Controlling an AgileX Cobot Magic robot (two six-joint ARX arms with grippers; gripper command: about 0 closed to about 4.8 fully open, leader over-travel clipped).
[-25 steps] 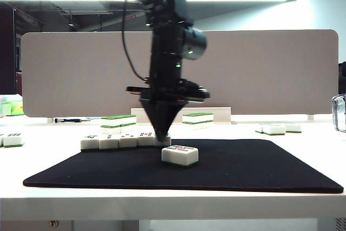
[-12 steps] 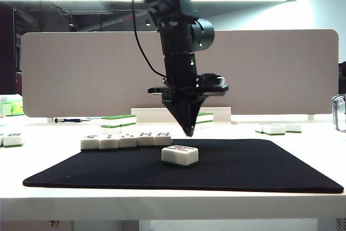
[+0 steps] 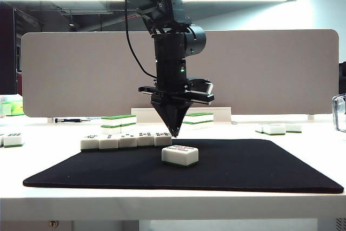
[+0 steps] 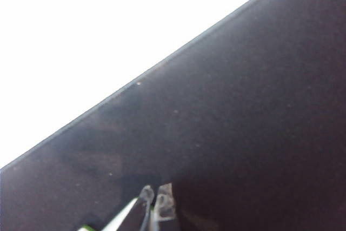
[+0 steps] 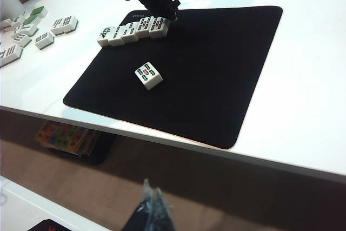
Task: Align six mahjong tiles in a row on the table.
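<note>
Left gripper (image 3: 174, 132), jaws together, hovering beside five white green-backed mahjong tiles (image 3: 126, 140) rowed on black rectangular mat (image 3: 259, 171). Sixth tile (image 3: 180, 154) lying apart. Right gripper (image 5: 153, 201), jaws together, hanging off-table.

Five tiles in a row (image 3: 126, 140): white bodies, thin green base layer, red and dark markings on top. Loose tile (image 5: 148, 75): same colouring. Mat (image 3: 243, 166): plain black. Counter (image 5: 303, 106): white. Left gripper (image 3: 174, 131): black, translucent fingers (image 4: 145, 196). Stacked tiles (image 3: 118, 123): green tops.
</note>
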